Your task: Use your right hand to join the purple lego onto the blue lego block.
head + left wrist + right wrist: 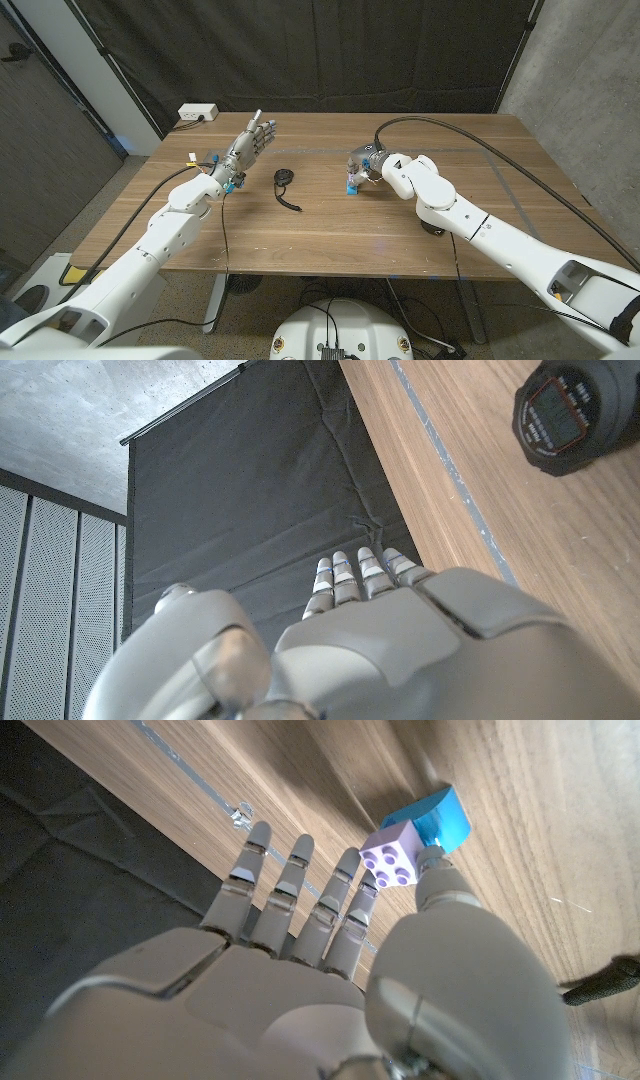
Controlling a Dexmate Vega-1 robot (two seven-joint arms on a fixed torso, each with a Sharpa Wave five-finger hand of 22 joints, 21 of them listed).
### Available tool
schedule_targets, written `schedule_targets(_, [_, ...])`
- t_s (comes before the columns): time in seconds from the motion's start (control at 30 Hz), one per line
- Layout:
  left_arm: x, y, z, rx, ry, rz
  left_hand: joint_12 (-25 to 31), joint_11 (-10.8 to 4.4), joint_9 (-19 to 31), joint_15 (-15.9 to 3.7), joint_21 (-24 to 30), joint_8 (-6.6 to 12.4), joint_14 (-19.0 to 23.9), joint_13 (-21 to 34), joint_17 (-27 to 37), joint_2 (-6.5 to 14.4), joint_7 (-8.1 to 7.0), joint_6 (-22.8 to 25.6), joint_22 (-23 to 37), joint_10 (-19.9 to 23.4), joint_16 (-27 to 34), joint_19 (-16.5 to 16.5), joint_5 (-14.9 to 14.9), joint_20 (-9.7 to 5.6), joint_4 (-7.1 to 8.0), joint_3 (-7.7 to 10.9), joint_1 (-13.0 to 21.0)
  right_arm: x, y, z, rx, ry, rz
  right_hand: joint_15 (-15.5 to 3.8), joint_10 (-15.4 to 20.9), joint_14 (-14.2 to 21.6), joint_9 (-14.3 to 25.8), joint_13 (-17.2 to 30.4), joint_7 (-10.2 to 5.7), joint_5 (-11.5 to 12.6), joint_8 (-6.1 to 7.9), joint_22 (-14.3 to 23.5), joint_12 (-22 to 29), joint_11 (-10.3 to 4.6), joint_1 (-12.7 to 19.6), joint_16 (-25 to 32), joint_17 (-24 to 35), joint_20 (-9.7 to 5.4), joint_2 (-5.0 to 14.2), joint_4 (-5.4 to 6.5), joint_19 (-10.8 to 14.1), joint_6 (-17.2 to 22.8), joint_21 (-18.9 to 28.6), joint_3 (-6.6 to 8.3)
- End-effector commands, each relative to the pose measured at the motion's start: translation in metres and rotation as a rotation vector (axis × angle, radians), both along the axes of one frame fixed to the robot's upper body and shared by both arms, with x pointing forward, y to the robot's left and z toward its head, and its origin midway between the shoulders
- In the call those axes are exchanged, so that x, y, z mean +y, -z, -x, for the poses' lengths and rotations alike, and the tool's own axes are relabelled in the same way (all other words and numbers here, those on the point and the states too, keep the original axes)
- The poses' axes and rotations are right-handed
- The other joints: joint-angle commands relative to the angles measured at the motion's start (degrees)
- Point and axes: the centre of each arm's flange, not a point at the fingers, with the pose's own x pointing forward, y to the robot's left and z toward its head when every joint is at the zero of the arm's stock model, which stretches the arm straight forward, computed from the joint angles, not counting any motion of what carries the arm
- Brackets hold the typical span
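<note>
On the counter (400, 225): a wooden top was seen, with both arms reaching over it from the near corners.
Right robot hand (362, 170): it was placed near the middle of the counter, at the two lego blocks; in the right wrist view the right robot hand (300, 970) was seen from behind, its fingers (290, 885) bent side by side and its thumb tip set against the purple block.
Purple lego (389, 863): it was pinched between the thumb and a neighbouring finger, studs facing the camera, and was pressed against one side of the blue block.
Blue lego block (440, 815): it was seen touching the purple lego on the wood; in the head view the blue lego block (350, 187) showed as a small blue spot just under the right robot hand.
Join: whether the two blocks were fully seated could not be told.
Left robot hand (250, 140): it was held raised over the left part of the counter, fingers straight and apart, nothing grasped; in the left wrist view the left robot hand (350, 650) pointed toward a dark curtain (250, 490).
Black timer (285, 180): it was lying between the two hands, well apart from the blocks, its cord trailing toward the near edge; its display was seen in the left wrist view as well (575, 415).
Power strip (198, 113): a white one was lying at the far left corner of the counter.
</note>
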Motion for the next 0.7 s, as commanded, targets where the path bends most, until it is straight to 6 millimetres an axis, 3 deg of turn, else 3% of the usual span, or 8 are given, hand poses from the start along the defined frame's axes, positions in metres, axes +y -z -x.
schedule_targets(0.03, [0.0002, -0.0006, -0.0009, 0.002, 0.002, 0.0, 0.1, -0.14, 0.2, 0.1, 0.0, 0.06, -0.2, 0.1, 0.3, 0.6, -0.06, 0.3, 0.2, -0.3, 0.1, -0.1, 0.3, 0.29, -0.01, -0.32, 0.1, 0.0032, 0.0023, 0.0052, 0.004, -0.004, 0.003, -0.04, -0.5, -0.3, 0.2, 0.2, -0.05, 0.5, -0.25, 0.3, -0.2, 0.1, -0.7, 0.0, 0.3, 0.36, -0.34, 0.09, -0.1, -0.7, 0.0, -0.35])
schedule_targets(0.7, [0.0051, 0.0029, 0.0005, 0.004, 0.0, 0.009, 0.1, -0.23, 0.2, 0.07, 0.1, 0.08, -0.1, 0.1, 0.3, 0.8, -0.04, 0.4, 0.2, -0.2, 0.1, -0.1, 0.4, 0.26, -0.03, -0.52, 0.3, 0.0114, -0.0025, 0.011, -0.017, -0.014, 0.0, 0.77, -2.4, -1.0, 0.3, 0.2, -0.01, 0.9, -1.21, 0.3, -0.6, 0.2, -2.3, -0.1, 0.4, 0.84, -0.75, 0.73, -0.1, -2.5, -0.1, -1.2])
